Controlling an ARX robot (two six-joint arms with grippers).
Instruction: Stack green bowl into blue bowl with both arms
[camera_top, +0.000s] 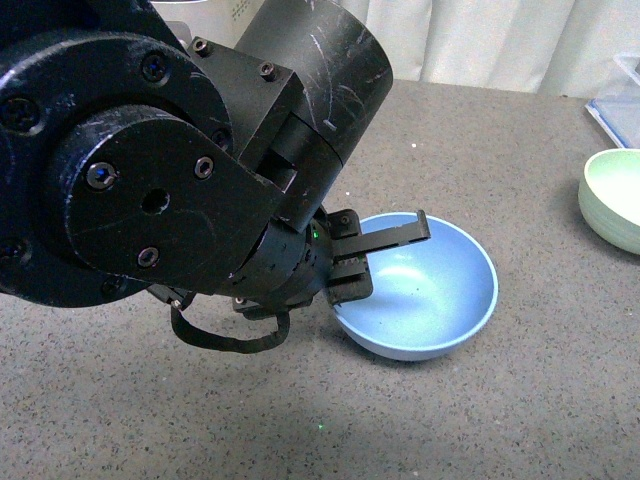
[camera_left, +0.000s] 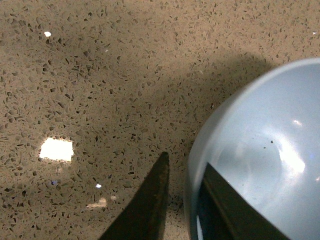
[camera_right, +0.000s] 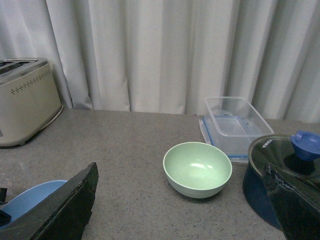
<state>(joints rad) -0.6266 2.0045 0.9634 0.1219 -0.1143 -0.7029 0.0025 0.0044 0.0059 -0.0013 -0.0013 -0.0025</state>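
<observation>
At far right, pale ridgeless-looking green bowl (camera_right: 197, 169) sits upright near pot (camera_right: 256, 196) and tub (camera_right: 235, 117). Left gripper (camera_top: 390, 258) straddles blue bowl (camera_top: 440, 290) rim, unclosed; right gripper (camera_right: 180, 171) spread wide.

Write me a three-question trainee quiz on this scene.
1. True or false: the green bowl sits inside the blue bowl.
2. The left tool straddles the blue bowl's: A rim, B base, C neither.
3. Fill in: the right tool is ____ (open or shut).
Key: 1 false; 2 A; 3 open.
</observation>
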